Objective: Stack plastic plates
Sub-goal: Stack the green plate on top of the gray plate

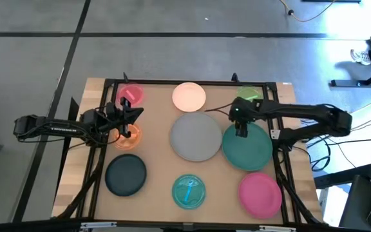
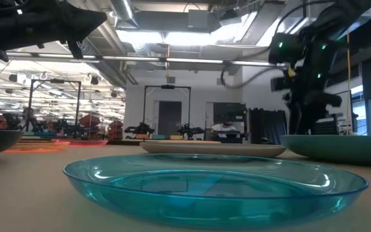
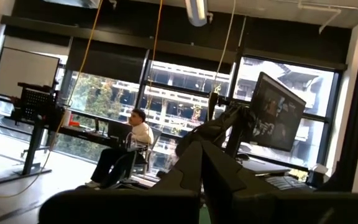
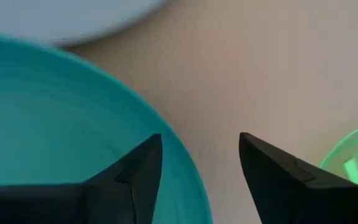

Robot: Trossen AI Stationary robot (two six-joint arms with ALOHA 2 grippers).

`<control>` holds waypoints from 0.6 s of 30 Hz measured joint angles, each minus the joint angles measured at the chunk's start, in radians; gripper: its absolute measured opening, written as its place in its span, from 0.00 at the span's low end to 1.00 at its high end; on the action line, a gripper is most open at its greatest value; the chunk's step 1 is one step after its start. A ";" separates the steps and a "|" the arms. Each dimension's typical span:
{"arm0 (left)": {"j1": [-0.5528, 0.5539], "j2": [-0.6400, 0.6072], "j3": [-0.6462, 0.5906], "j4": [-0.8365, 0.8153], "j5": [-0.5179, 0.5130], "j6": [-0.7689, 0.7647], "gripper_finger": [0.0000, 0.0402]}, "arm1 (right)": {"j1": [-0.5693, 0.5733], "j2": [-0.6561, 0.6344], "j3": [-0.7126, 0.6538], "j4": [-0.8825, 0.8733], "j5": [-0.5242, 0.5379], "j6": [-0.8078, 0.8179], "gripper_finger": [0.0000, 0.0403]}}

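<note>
Nine plates lie apart on the table in the high view: small pink [image 1: 131,95], pale pink [image 1: 189,96], green [image 1: 248,94], orange [image 1: 126,137], grey [image 1: 195,137], teal [image 1: 250,148], navy [image 1: 125,175], light blue [image 1: 189,191] and magenta [image 1: 260,194]. My right gripper [image 1: 241,131] is open and points down over the teal plate's far left rim [image 4: 166,134]; one finger is above the plate, the other above bare table. My left gripper [image 1: 133,116] hovers level between the small pink and orange plates. In the left wrist view, the left gripper [image 3: 202,155] has its fingers together, holding nothing. My right gripper straddles the teal plate's rim [image 4: 185,168] from above. I cannot tell whether its fingertips [image 4: 145,155] touch the plate. The plate lies flat on the table.
A black frame [image 1: 192,82] borders the wooden table top. Bare table shows between the grey and navy plates [image 1: 156,161]. In the low view the light blue plate [image 2: 214,183] sits nearest the near edge. A person sits in the room beyond [image 3: 126,155].
</note>
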 joint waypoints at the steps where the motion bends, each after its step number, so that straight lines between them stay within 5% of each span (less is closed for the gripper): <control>1: 0.000 0.000 0.000 0.000 0.000 0.000 0.01 | -0.006 0.021 0.000 0.002 0.000 -0.014 0.49; 10: 0.000 0.000 0.000 0.000 0.000 0.008 0.01 | -0.013 0.106 0.000 0.011 -0.001 -0.071 0.39; 18: 0.000 0.000 0.000 -0.003 0.000 0.009 0.01 | -0.013 0.105 0.001 -0.005 -0.041 -0.106 0.11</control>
